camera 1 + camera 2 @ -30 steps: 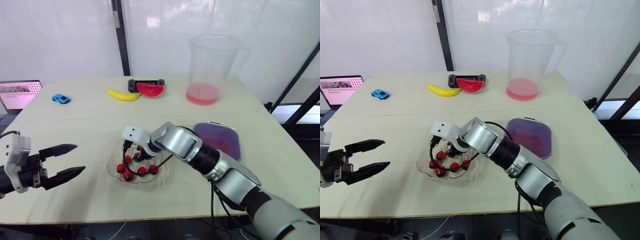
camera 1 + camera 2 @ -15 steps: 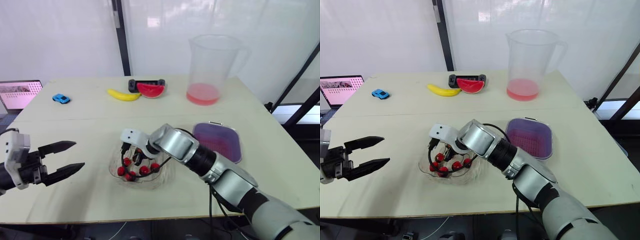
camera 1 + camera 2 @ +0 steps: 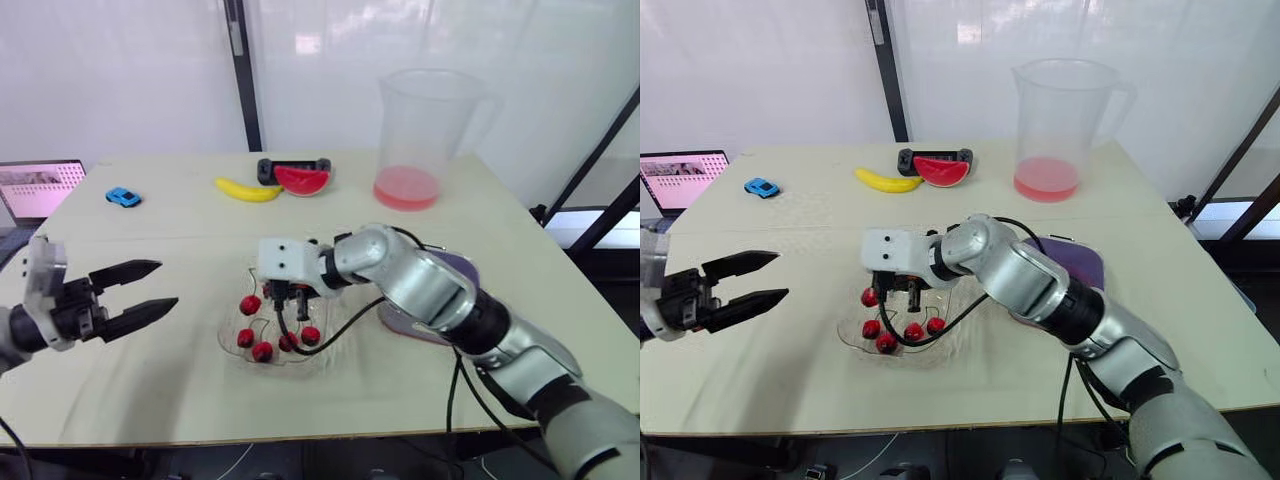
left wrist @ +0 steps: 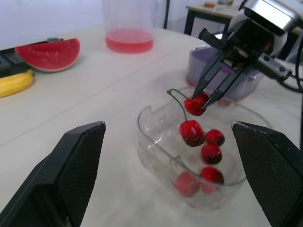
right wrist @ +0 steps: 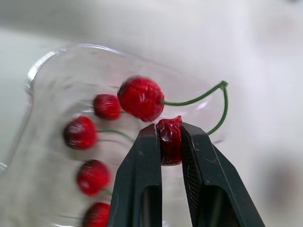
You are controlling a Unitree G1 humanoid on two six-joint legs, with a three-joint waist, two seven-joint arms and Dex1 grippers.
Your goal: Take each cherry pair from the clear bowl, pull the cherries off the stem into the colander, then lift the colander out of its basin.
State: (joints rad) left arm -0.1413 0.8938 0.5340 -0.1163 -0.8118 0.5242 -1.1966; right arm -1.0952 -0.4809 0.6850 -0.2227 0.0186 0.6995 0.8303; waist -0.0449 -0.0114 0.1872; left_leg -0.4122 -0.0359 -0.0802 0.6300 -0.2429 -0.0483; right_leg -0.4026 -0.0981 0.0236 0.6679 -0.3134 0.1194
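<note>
Right gripper (image 5: 169, 130) pinches one cherry of the cherry pair (image 5: 140, 98) above the clear bowl (image 4: 154, 144), its twin dangling at nine o'clock; left gripper (image 3: 168, 284) gapes left of the bowl.

Clear and colourless throughout the clear bowl (image 3: 228, 332). Glossy red on the loose cherries (image 3: 262, 350) inside it. Just above the bowl, deep red on the cherry pair (image 5: 141, 98), thin green on its stem (image 5: 215, 92), matt black on the right gripper (image 5: 169, 137). Left of the bowl, black on the left gripper (image 3: 166, 285). Right of the bowl, purple on the colander (image 3: 1080, 262). Beyond the bowl:
- Jug (image 3: 425, 120): clear, with pink liquid.
- Watermelon slice (image 3: 300, 180): red.
- Banana (image 3: 245, 190): yellow.
- Toy car (image 3: 121, 197): blue.

Plain pale beige across the table (image 3: 150, 235).
</note>
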